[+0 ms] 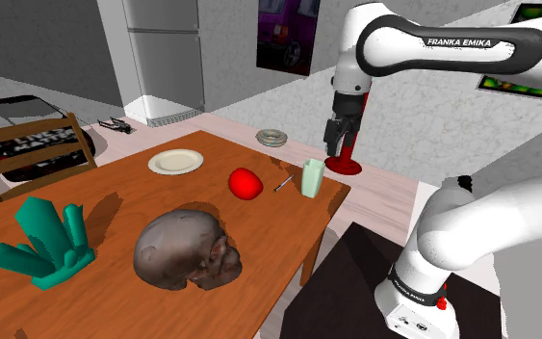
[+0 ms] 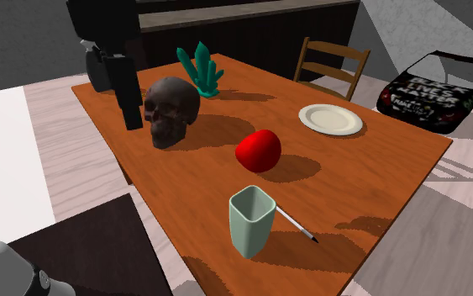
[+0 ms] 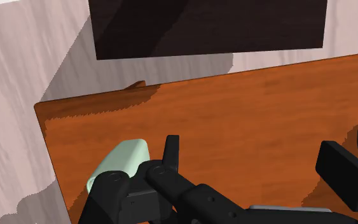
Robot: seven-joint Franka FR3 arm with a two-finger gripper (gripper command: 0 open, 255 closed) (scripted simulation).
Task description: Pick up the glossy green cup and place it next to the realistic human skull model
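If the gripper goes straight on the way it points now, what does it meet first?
Probably the bare table; the cup sits beside the open gripper, not in its line.

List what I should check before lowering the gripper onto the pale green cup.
1. Gripper open: ok, its fingers stand apart.
2. Cup upright: ok, it stands near the table's edge.
3. Cup between the fingers: not ok; in the wrist view it sits outside one finger.
4. Pen clear of the cup: cannot tell; it lies right beside it, perhaps touching.
5. Bare table beside the skull: ok, on the side toward the red object.
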